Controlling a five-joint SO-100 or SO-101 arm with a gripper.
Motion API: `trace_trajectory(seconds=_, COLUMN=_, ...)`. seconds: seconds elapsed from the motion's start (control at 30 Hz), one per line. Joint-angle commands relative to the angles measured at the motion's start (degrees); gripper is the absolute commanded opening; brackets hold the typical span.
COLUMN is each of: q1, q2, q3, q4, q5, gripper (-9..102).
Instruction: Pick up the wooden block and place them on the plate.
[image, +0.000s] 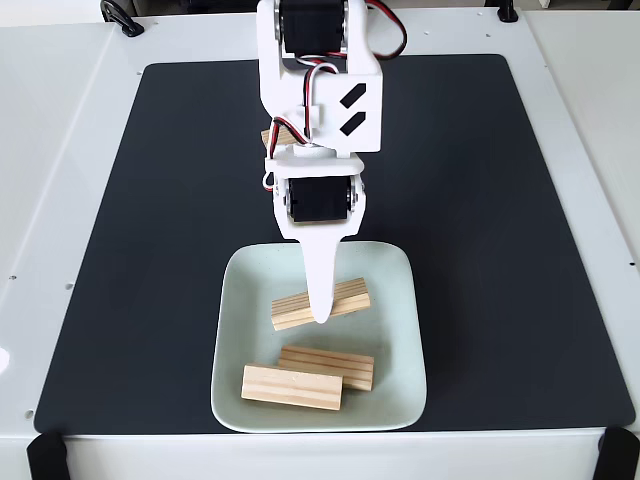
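A pale mint-white square plate (400, 300) lies at the front middle of the black mat. Two wooden blocks lie side by side in its front part, one (291, 387) nearer the rim and one (345, 366) just behind it. A third wooden block (350, 296) sits slightly tilted in the plate's middle. My gripper (321, 316) points down at a slant onto this block, its white finger crossing the block's centre and the second jaw hidden behind it. It appears shut on the block. Another wooden block (283, 134) peeks out behind the arm, on the mat.
The black mat (480, 200) covers most of the white table, with bare room left and right of the plate. Black clamps sit at the front corners (48, 455) and at the back edge (120, 18).
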Motion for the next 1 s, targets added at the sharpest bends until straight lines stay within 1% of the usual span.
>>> trace_trajectory(seconds=0.0, q1=-0.35, q2=-0.26, q3=-2.29, q4=0.26, q5=1.76, gripper=0)
trace_trajectory(seconds=0.47, q1=0.09, q2=-0.70, q3=-2.55, q4=0.26, q5=1.49, gripper=0)
trace_trajectory(seconds=0.53, q1=0.26, q2=-0.62, q3=-2.46, q4=0.26, q5=1.23, gripper=4)
trace_trajectory(seconds=0.7, q1=0.44, q2=-0.62, q3=-2.46, q4=0.26, q5=1.76, gripper=26)
trace_trajectory(seconds=0.77, q1=0.53, q2=-0.53, q3=-2.46, q4=0.26, q5=1.85, gripper=32)
trace_trajectory(seconds=0.83, q1=0.53, q2=-0.53, q3=-2.46, q4=0.26, q5=1.85, gripper=35)
trace_trajectory(seconds=0.97, q1=0.62, q2=-0.44, q3=-3.08, q4=1.32, q5=1.85, gripper=33)
